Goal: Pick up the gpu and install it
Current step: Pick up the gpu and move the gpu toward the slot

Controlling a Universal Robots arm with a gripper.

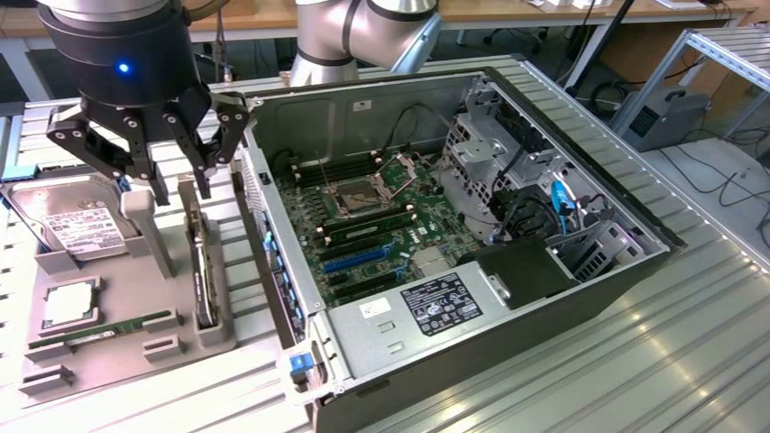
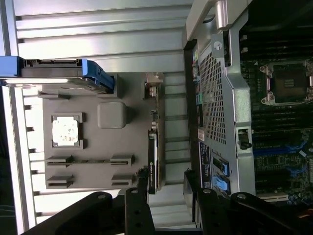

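1. The white label on the hard drive (image 1: 75, 225) and the sticker on the power supply (image 1: 441, 305) carry print too small to read.
2. The gpu (image 1: 202, 262) stands on edge in a slot of the grey tray (image 1: 121, 361), at the left of the exterior view. Its long axis runs from upper to lower frame.
3. The gripper (image 1: 162, 171) hangs over the card's upper end, fingers part open, holding nothing.
4. A processor (image 1: 70, 304) and a memory stick (image 1: 103, 330) share the tray. The open computer case (image 1: 349, 104) stands just beside the card.

Ribbed aluminium table (image 1: 673, 361), as I see it. Directly on it: an open computer case (image 1: 506, 347) toward the exterior view's right, with a grey parts tray (image 1: 108, 363) just beside it on the left.
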